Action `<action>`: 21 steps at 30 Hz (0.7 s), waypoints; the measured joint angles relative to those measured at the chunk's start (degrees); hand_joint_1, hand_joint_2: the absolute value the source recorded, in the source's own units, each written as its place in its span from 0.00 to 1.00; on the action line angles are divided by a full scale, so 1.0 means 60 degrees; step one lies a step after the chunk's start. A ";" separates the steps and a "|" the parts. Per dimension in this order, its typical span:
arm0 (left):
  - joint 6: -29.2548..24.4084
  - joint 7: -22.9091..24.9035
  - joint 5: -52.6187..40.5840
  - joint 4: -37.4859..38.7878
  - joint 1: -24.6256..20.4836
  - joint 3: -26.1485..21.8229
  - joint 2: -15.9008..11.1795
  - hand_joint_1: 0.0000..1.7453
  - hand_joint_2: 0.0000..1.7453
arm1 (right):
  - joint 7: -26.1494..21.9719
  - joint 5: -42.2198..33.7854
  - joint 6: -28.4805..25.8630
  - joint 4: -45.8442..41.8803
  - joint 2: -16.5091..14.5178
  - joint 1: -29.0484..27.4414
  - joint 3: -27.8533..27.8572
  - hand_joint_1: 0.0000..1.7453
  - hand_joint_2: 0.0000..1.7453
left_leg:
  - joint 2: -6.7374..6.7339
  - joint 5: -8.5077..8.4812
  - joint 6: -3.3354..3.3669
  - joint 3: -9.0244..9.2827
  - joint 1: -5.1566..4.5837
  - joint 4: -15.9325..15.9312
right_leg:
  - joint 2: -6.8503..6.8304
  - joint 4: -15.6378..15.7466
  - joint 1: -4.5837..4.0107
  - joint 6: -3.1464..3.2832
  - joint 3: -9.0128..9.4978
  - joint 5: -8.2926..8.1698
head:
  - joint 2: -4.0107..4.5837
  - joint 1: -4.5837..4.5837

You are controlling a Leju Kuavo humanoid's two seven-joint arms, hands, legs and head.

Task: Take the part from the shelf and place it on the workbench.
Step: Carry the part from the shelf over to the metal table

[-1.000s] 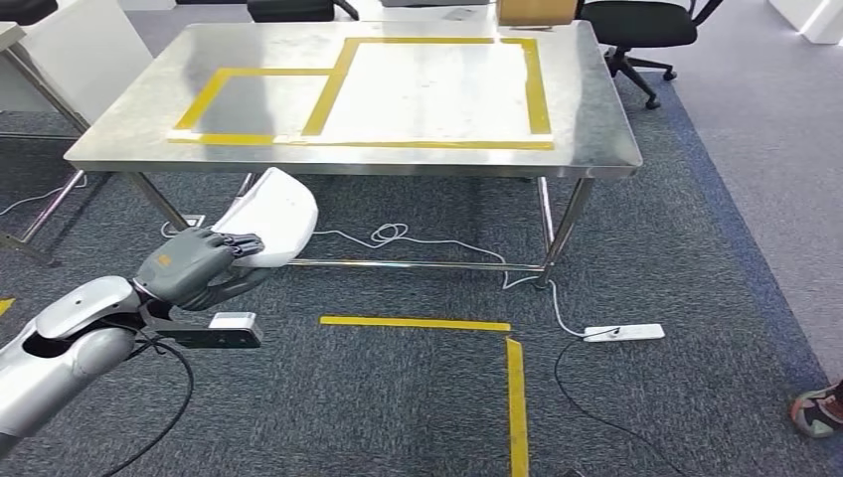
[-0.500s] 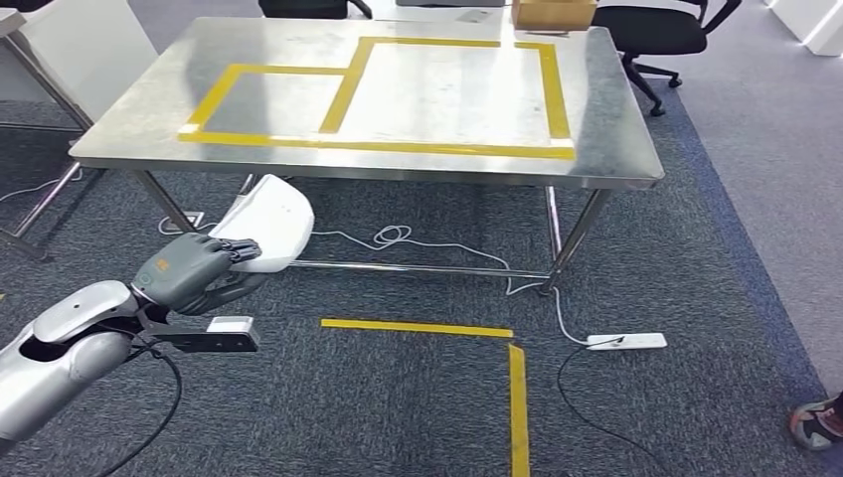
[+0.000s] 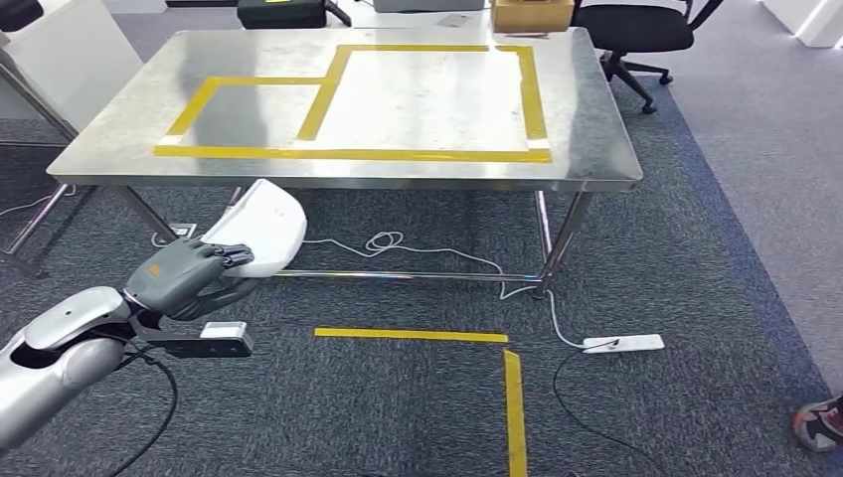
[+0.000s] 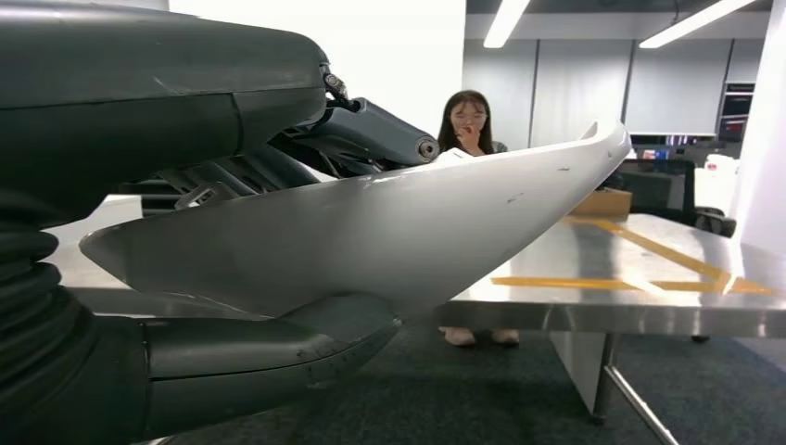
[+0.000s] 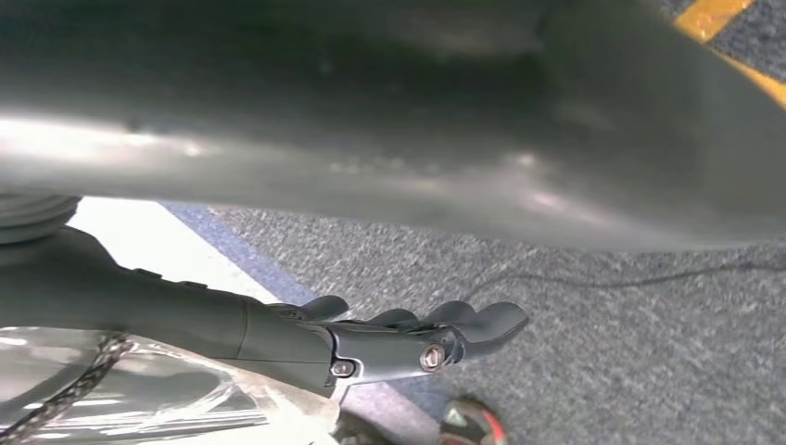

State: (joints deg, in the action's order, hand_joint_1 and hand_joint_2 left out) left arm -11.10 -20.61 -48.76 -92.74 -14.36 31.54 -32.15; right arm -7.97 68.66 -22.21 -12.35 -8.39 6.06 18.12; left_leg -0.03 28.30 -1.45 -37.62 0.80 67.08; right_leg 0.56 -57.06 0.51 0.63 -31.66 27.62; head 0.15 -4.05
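Held in the left hand (image 3: 184, 275) below and before the workbench's (image 3: 596, 149) near-left edge, the part (image 3: 260, 227); behind the workbench, a box (image 3: 518, 14) and chair (image 3: 636, 25); on the floor in front, a power strip (image 3: 623, 344).

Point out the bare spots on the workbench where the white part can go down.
The workbench has two bare patches framed by yellow tape: the larger rectangle and the smaller rectangle beside it. The only clutter is a cardboard box at the far edge. The left hand holds the white part below the near edge.
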 joint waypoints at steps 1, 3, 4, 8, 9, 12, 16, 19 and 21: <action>0.0005 -0.0001 -0.0003 0.0000 -0.0029 -0.0004 0.0002 1.00 1.00 | -0.0005 -0.0005 -0.0001 0.0000 0.0000 0.0006 0.0000 0.00 0.00 | 0.0001 -0.0343 0.0027 0.0270 -0.0001 -0.0643 | 0.0007 0.0001 -0.0001 -0.0027 0.0056 0.0041 | 0.0000 0.0004; 0.0009 -0.0001 -0.0005 0.0000 -0.0068 -0.0007 0.0005 1.00 1.00 | -0.0014 -0.0008 -0.0003 0.0000 0.0000 0.0012 0.0000 0.00 0.00 | 0.0002 -0.0621 0.0063 0.0569 -0.0004 -0.1324 | 0.0012 0.0004 -0.0004 -0.0065 0.0099 0.0088 | 0.0000 0.0012; 0.0010 -0.0001 -0.0005 0.0000 -0.0071 -0.0007 0.0006 1.00 1.00 | -0.0016 -0.0008 -0.0003 0.0000 0.0000 0.0012 0.0000 0.00 0.00 | 0.0003 -0.0601 0.0067 0.0587 -0.0006 -0.1337 | 0.0012 0.0006 -0.0005 -0.0070 0.0094 0.0091 | 0.0000 0.0016; 0.0025 -0.0005 -0.0017 0.0003 -0.0127 -0.0011 0.0025 1.00 1.00 | -0.0025 -0.0021 -0.0010 -0.0001 0.0000 0.0040 0.0000 0.00 0.00 | 0.0009 -0.0525 0.0136 0.0623 -0.0027 -0.1448 | 0.0017 0.0002 -0.0037 -0.0154 0.0084 0.0117 | 0.0000 0.0016; 0.0041 -0.0010 -0.0028 0.0005 -0.0202 -0.0015 0.0057 1.00 1.00 | -0.0034 -0.0046 -0.0021 -0.0005 0.0002 0.0066 0.0000 0.00 0.00 | 0.0009 -0.0473 0.0239 0.0658 -0.0026 -0.1523 | 0.0010 -0.0328 -0.0046 -0.0244 -0.0100 0.0295 | 0.0000 0.0038; 0.0093 -0.0027 -0.0049 0.0017 -0.0389 -0.0023 0.0177 1.00 1.00 | -0.0055 -0.0150 -0.0056 -0.0015 0.0011 0.0095 0.0003 0.00 0.00 | 0.0005 -0.0364 0.0510 0.0737 -0.0024 -0.1634 | -0.0016 -0.2383 -0.0035 -0.0452 -0.1302 0.1123 | 0.0000 0.0089; 0.0143 -0.0030 -0.0063 0.0060 -0.0435 -0.0015 0.0257 1.00 1.00 | -0.0136 -0.0221 -0.0108 -0.0015 0.0022 0.0027 0.0018 0.00 0.00 | 0.0018 -0.0219 0.0502 0.0900 -0.0048 -0.1628 | -0.0018 -0.1946 -0.0041 -0.0400 -0.1475 0.0237 | 0.0000 0.0087; 0.0160 -0.0030 -0.0062 0.0100 -0.0547 -0.0009 0.0306 1.00 1.00 | -0.0199 -0.0315 -0.0151 -0.0015 0.0023 0.0036 0.0073 0.00 0.00 | 0.0025 -0.0083 0.0390 0.1009 -0.0086 -0.1612 | -0.0025 -0.0262 -0.0079 -0.0284 -0.0705 -0.0429 | 0.0000 0.0079; 0.0173 -0.0026 -0.0066 0.0139 -0.0594 -0.0003 0.0337 1.00 1.00 | -0.0206 -0.0355 -0.0167 -0.0015 0.0022 0.0019 0.0131 0.00 0.00 | 0.0028 -0.0040 0.0299 0.1018 -0.0103 -0.1624 | -0.0021 -0.0064 -0.0095 -0.0206 -0.0561 -0.0348 | 0.0000 0.0073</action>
State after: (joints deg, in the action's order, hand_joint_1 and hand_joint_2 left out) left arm -10.06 -20.76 -49.16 -91.90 -17.92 31.52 -30.12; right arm -9.20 66.53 -23.21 -12.44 -8.26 6.18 18.91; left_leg 0.14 28.07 0.35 -31.52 0.18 57.33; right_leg 0.44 -57.44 -0.06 -0.61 -35.02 25.54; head 0.15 -3.62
